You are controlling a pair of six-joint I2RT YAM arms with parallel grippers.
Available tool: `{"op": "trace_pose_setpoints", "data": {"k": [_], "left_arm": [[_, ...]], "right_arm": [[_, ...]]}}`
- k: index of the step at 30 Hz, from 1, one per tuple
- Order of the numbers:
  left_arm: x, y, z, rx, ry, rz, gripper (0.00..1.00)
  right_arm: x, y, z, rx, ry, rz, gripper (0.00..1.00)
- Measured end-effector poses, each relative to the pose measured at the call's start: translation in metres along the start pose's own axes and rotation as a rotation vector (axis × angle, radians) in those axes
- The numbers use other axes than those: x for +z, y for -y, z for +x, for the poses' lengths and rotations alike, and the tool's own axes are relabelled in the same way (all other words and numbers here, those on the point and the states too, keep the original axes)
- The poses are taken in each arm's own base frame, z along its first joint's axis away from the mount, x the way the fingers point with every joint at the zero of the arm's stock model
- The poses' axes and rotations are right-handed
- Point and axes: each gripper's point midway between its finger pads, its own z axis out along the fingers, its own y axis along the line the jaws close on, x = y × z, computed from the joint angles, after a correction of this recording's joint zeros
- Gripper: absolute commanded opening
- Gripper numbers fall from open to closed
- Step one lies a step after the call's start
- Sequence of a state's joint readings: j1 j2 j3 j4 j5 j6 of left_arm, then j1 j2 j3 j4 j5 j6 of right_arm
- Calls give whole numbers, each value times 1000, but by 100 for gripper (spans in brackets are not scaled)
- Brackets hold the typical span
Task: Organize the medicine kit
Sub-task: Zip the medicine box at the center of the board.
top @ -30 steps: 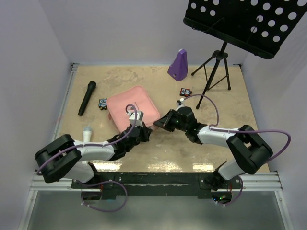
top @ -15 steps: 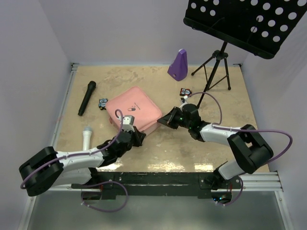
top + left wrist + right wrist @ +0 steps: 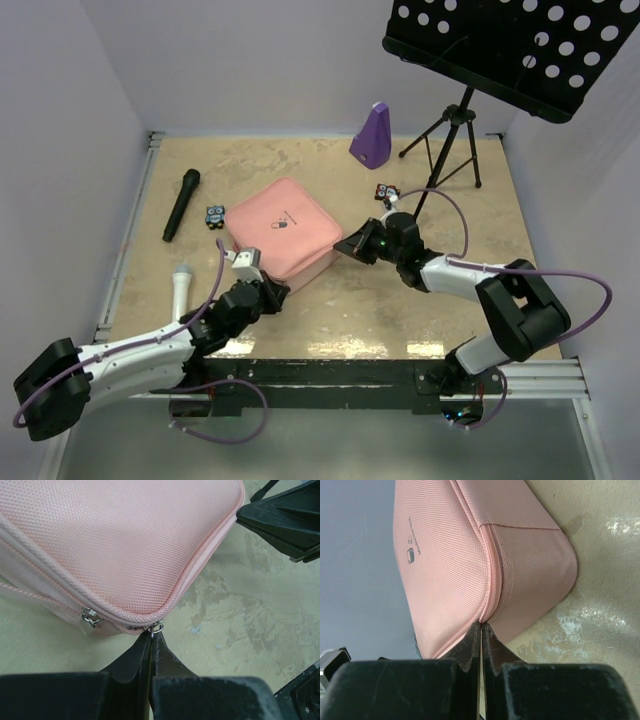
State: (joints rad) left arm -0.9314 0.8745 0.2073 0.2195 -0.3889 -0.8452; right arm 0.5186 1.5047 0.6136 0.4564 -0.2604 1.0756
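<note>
The pink medicine kit (image 3: 283, 237) lies closed in the middle of the table, pill logo up. My left gripper (image 3: 272, 293) is at its near corner, shut on a small metal zipper pull (image 3: 155, 628). A second zipper pull (image 3: 89, 617) hangs just left of it on the same zip line. My right gripper (image 3: 349, 246) is at the kit's right corner, its jaws shut with the tips pinched on the zip seam (image 3: 490, 580). The kit (image 3: 125, 540) fills the left wrist view, and the right gripper's black body (image 3: 285, 515) shows at the top right there.
A black microphone (image 3: 181, 204) and a white-headed microphone (image 3: 180, 287) lie at the left. Two small patterned blocks (image 3: 214, 214) (image 3: 386, 191) flank the kit. A purple metronome (image 3: 370, 133) and a music stand tripod (image 3: 450, 140) stand at the back right.
My left gripper has drawn back toward the near left along the kit's near edge. My right gripper has shifted slightly right and away. The kit has shifted a little.
</note>
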Motion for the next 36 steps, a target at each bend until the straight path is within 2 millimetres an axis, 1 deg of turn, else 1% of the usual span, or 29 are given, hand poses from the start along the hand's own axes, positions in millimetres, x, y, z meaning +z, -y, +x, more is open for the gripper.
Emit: {"op": "trace_pose_setpoints", "data": {"k": [5, 6, 7, 9, 11, 12, 13, 14, 16, 17, 18, 20, 23, 26, 28, 33, 36], "left_arm": [[-6, -8, 0, -74, -1, -43, 0], [-8, -10, -1, -91, 2, -55, 0], [-9, -13, -1, -102, 4, -70, 0], [-12, -19, -2, -121, 10, -98, 0], [-15, -24, -3, -137, 18, -120, 0], [-15, -26, -2, -144, 17, -129, 0], [-15, -27, -2, -146, 19, -134, 0], [-15, -27, -2, -148, 19, -135, 0], [-14, -27, -1, -146, 18, -136, 0], [-13, -27, -1, -140, 16, -135, 0], [-12, -26, 0, -135, 15, -134, 0], [-7, -22, -1, -115, 15, -120, 0], [0, -15, 0, -84, 11, -90, 0], [11, -5, 2, -40, -10, -67, 0], [22, 8, 1, -7, -26, -44, 0], [44, 33, 6, 57, -73, 14, 0], [53, 45, 9, 80, -90, 48, 0]], "right_arm": [[-1, 0, -1, -2, -12, -3, 0], [-1, 1, -5, -4, 0, 0, 0], [-1, 3, -12, -6, 21, 6, 0], [-3, 14, -40, 0, 107, 42, 0], [-6, 24, -62, 6, 174, 73, 0], [-7, 27, -70, 6, 198, 86, 0], [-8, 28, -74, -2, 208, 91, 0], [-8, 28, -74, -12, 209, 89, 15], [-7, 23, -71, -36, 190, 71, 39], [-6, 20, -67, -50, 175, 59, 48], [-5, 17, -63, -66, 161, 49, 53], [-5, 10, -53, -98, 130, 28, 60], [-8, -6, -37, -141, 86, -15, 64], [-12, -22, -26, -168, 66, -58, 65], [-14, -28, -20, -177, 56, -73, 66], [-11, -30, -8, -184, 28, -78, 67], [-6, -23, -3, -178, 11, -58, 67]]}}
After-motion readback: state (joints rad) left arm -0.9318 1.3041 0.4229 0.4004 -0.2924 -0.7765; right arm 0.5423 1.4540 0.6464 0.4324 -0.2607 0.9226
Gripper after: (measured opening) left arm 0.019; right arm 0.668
